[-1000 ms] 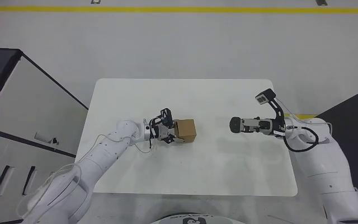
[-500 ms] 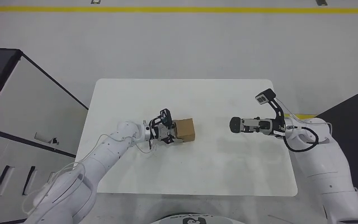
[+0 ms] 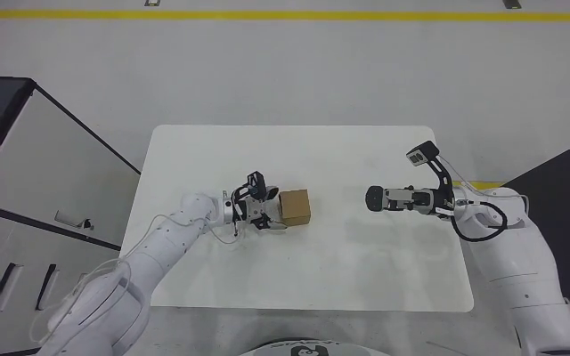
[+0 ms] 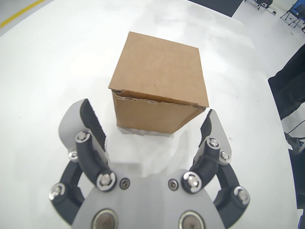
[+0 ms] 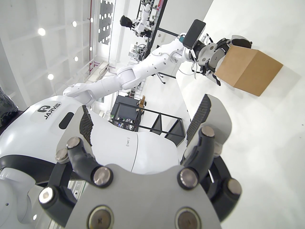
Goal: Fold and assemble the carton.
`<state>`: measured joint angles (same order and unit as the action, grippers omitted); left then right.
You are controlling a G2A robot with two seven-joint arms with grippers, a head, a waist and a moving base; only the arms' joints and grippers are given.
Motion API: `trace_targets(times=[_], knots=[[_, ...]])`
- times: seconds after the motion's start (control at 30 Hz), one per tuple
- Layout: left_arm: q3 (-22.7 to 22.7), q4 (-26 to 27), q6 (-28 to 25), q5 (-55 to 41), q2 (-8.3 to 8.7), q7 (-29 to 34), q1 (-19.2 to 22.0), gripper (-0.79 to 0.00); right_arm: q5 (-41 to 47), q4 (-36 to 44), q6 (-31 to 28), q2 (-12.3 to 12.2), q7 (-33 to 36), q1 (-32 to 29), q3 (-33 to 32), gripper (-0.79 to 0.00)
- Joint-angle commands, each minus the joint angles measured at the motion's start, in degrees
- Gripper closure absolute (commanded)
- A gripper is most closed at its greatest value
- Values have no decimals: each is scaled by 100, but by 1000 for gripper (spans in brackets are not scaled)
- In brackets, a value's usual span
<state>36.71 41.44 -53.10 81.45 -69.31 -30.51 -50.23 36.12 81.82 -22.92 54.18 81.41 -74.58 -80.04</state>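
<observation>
A small brown carton (image 3: pixel 295 206) stands closed as a cube near the middle of the white table (image 3: pixel 356 160). The carton (image 4: pixel 158 84) shows a slightly torn flap edge on the side facing my left gripper (image 4: pixel 150 117). That gripper (image 3: pixel 270 211) is open just beside the carton's left side, its fingers apart from the cardboard. My right gripper (image 3: pixel 374 198) hovers open over the right half of the table, well away from the carton (image 5: pixel 247 72). From the right wrist view, my right gripper (image 5: pixel 145 117) is open and empty, and the left gripper (image 5: pixel 224 60) sits against the box's end.
A grey black-framed cabinet stands off the table's left side. A yellow floor line (image 3: pixel 285 14) runs along the far side. Bare table surface lies in front of and behind the carton.
My left gripper has drawn back slightly to the left from the carton. The carton and the right arm have stayed in place.
</observation>
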Motion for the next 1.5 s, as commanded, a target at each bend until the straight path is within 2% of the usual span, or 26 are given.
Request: trace_targets(times=[0.0,0.23,0.43,0.77,0.87,1.03,1.47], knots=[[71,41,-49,59,63,-83,-30,-785,0,0,0,0,0,0,0,-785],[486,475,-237,275,388,-343,-244,-785,0,0,0,0,0,0,0,-785],[1077,1175,-401,345,749,-366,-605,-785,0,0,0,0,0,0,0,-785],[2448,3043,-491,67,1487,-66,-1818,-785,0,0,0,0,0,0,0,-785],[2791,3639,-491,-225,1671,72,-2230,-785,0,0,0,0,0,0,0,-785],[3284,4274,-491,-727,1941,463,-2773,-785,0,0,0,0,0,0,0,-785],[3284,4274,-491,-726,1940,463,-2773,-784,0,0,0,0,0,0,0,-784]])
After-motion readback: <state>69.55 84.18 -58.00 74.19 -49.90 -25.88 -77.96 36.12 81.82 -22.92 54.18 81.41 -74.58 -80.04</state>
